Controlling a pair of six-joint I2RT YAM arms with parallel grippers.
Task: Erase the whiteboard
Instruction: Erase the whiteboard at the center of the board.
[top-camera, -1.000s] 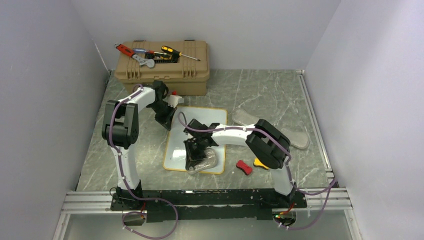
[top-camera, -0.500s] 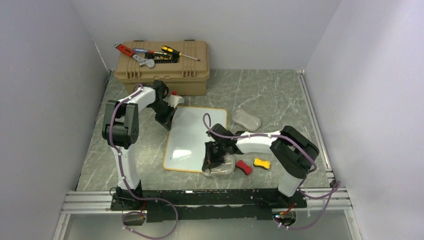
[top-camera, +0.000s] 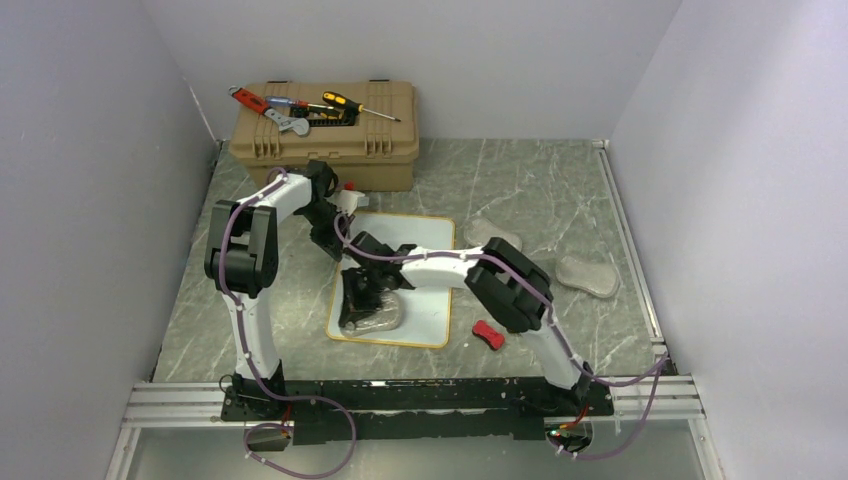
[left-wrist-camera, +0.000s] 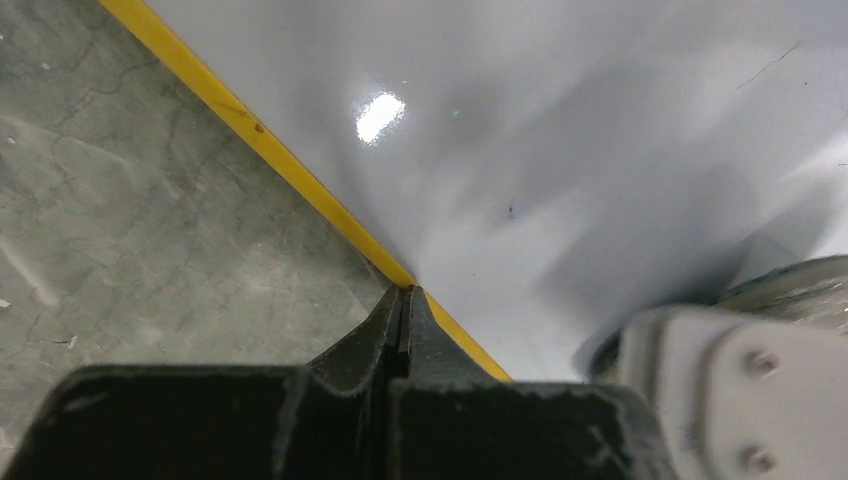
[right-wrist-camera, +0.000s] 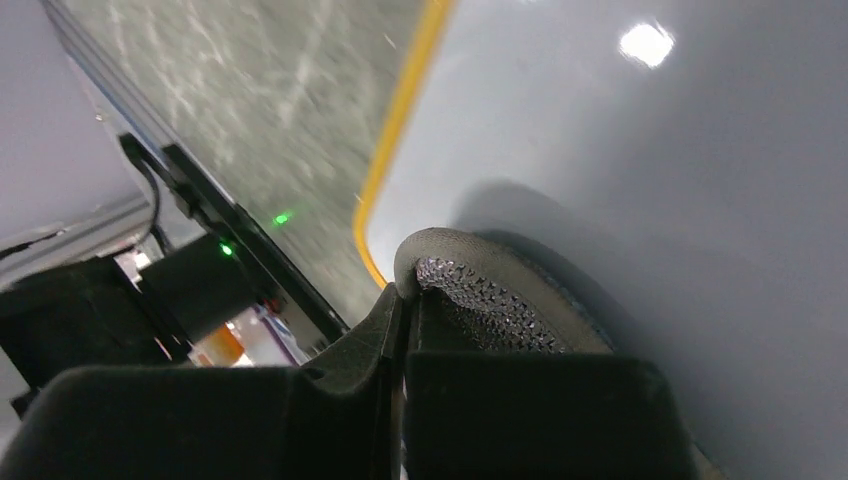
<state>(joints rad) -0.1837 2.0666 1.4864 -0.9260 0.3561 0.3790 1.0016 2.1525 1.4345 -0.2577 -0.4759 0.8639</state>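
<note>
Two end effectors, both closed; left end effector (left-wrist-camera: 403, 297): jaws shut together, tips at the yellow frame on the left edge of the whiteboard (top-camera: 425, 315), toward its far corner; right end effector (right-wrist-camera: 404, 300): clamped on the rim of a grey mesh pad (right-wrist-camera: 490, 295), which rests on the board's near left corner. Whiteboard lies flat near the middle of the surface (top-camera: 540, 190), just in front of a tan toolbox (top-camera: 330, 140) at the far left; a red item (top-camera: 488, 334) sits off its near right corner.
</note>
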